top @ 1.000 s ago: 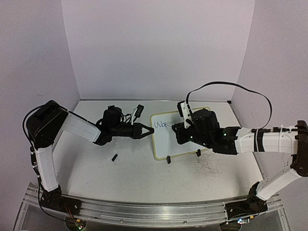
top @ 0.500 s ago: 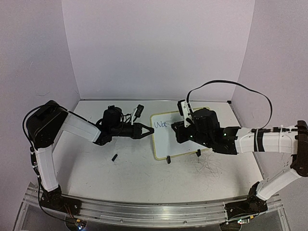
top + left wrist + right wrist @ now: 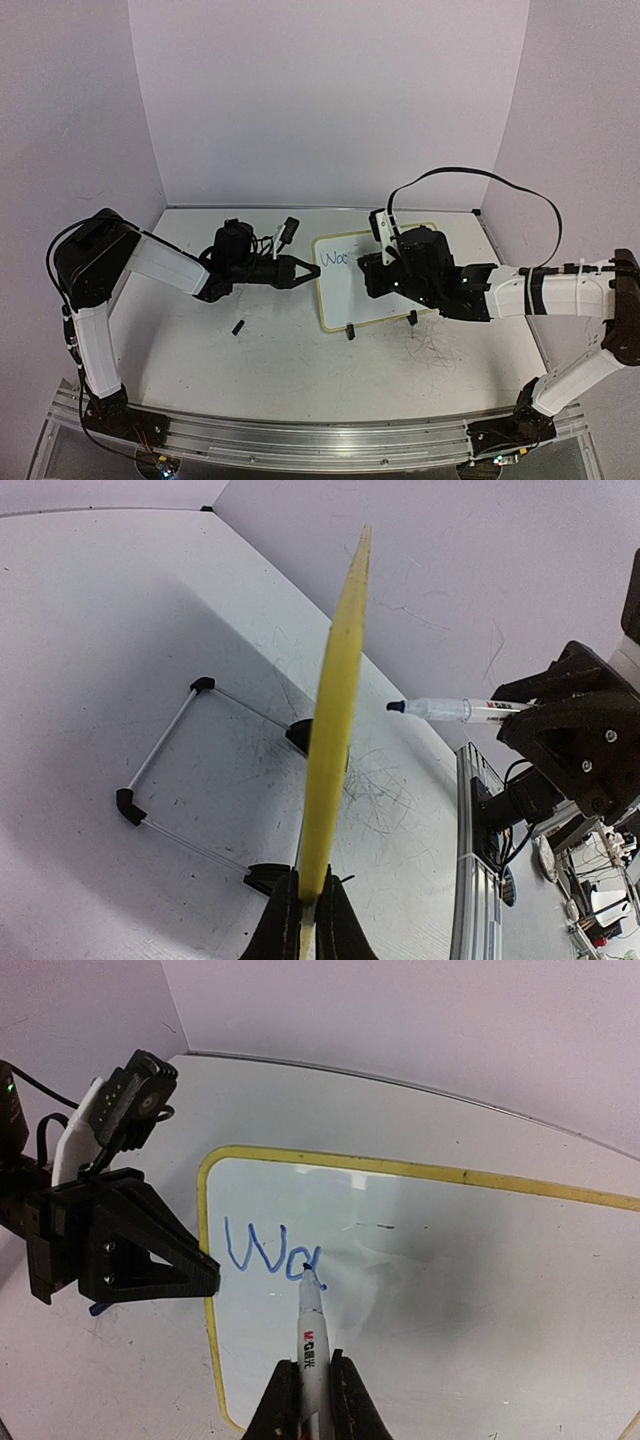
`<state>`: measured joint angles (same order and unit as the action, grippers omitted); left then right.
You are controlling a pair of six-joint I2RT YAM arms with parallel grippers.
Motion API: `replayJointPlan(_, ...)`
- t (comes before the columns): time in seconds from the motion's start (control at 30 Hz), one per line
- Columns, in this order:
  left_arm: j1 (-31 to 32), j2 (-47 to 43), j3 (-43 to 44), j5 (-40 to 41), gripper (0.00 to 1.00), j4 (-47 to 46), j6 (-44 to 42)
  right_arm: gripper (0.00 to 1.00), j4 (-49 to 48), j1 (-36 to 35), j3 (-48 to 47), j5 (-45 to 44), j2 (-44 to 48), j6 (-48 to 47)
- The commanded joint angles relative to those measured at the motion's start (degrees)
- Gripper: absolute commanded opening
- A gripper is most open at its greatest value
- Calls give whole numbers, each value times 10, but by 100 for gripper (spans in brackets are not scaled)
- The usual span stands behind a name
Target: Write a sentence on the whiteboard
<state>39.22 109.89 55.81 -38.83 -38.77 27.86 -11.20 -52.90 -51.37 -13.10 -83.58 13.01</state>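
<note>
One grey table [image 3: 300, 375] bearing two arms. The left arm [image 3: 150, 262] is bent at the elbow and reaches rightward, low over the surface. The right arm [image 3: 560, 290] is stretched leftward, with its wrist over the board.

One whiteboard [image 3: 340, 295], yellow-framed, is shown at mid-table between the two grippers, propped on a wire stand [image 3: 165, 745]. Two black clips [image 3: 351, 333] are seen along its near edge. The left gripper [image 3: 300, 920] is pressed together on the board's left edge. The right gripper [image 3: 308, 1390] is pinched on one marker [image 3: 310, 1335], whose tip is just off the board.

Of the sentence [image 3: 272, 1250], two blue letters, "Wa", are written near the upper left corner. One small black piece [image 3: 239, 327] lies on the table, apart from the board.
</note>
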Motion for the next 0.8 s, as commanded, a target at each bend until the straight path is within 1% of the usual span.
replayJointPlan(0.0, 6, -21, 8, -4, 0, 28, -1, 0, -19, 3, -27, -41, -7, 12)
replayJointPlan(0.23, 6, -23, 6, -3, 0, 30, -3, 0, -17, 3, -31, -33, -16, 9)
replayJointPlan(0.77, 6, -23, 10, -5, 0, 31, -4, 0, -19, 8, -37, -44, -29, 10)
